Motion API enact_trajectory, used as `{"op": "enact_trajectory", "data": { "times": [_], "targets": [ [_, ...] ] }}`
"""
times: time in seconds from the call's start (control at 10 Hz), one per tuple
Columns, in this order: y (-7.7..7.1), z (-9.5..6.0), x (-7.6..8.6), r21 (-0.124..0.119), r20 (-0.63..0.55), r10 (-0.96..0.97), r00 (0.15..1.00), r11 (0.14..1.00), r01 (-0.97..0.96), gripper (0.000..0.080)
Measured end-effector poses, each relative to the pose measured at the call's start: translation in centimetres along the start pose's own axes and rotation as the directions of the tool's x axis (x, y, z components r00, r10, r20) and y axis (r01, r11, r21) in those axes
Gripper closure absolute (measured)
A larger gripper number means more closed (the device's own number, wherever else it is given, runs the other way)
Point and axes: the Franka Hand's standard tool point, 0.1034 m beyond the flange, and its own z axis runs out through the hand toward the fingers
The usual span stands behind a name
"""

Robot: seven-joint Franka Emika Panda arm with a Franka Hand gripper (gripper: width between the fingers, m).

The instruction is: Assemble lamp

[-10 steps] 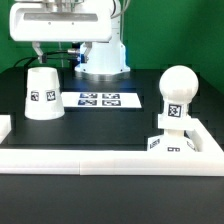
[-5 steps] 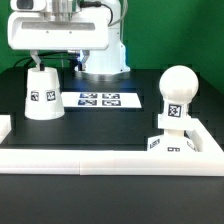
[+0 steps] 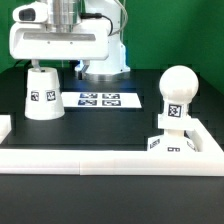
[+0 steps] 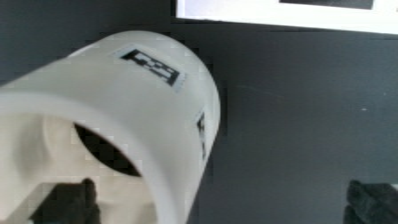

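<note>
The white cone shade point(image 3: 42, 95) stands wide end down at the exterior view's left, with a tag on its side. In the wrist view the shade point(image 4: 134, 110) fills one side, with its open top showing. My gripper point(image 3: 60, 66) straddles the shade's rim, open and empty. In the wrist view my gripper point(image 4: 221, 205) has one dark finger point(image 4: 68, 205) inside the shade's open top and the other over bare table. The round bulb point(image 3: 177, 92) stands upright on the square base point(image 3: 170, 143) at the exterior view's right.
The marker board point(image 3: 100, 99) lies flat behind the middle of the black table; its edge shows in the wrist view point(image 4: 294, 10). A long white rail point(image 3: 100, 160) borders the front and right. The arm's white pedestal point(image 3: 105, 58) stands at the back.
My gripper has come down over the shade's rim. The shade, bulb and base have not moved.
</note>
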Motion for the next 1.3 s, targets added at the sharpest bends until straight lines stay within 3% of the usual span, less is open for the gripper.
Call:
{"op": "enact_trajectory", "data": {
  "times": [0.1, 0.2, 0.4, 0.5, 0.6, 0.7, 1.2, 1.3],
  "targets": [
    [0.01, 0.45, -0.25, 0.0, 0.011, 0.0, 1.0, 1.0, 0.0, 0.0195],
    [0.0, 0.65, -0.36, 0.0, 0.016, -0.001, 1.0, 1.0, 0.001, 0.0195],
    [-0.01, 0.65, -0.35, 0.0, 0.016, -0.001, 1.0, 1.0, 0.001, 0.0513],
    [-0.01, 0.66, -0.36, 0.0, 0.016, -0.001, 1.0, 1.0, 0.001, 0.0513],
    [-0.02, 0.67, -0.36, 0.0, 0.016, -0.001, 1.0, 1.0, 0.001, 0.0693],
    [-0.03, 0.59, -0.26, 0.0, 0.014, -0.002, 1.0, 1.0, 0.002, 0.0756],
    [-0.1, 0.57, -0.23, 0.0, 0.014, 0.0, 1.0, 1.0, 0.0, 0.0756],
    [-0.94, 0.29, -0.01, 0.003, 0.021, 0.018, 1.0, 1.0, -0.018, 0.0756]
  ]
}}
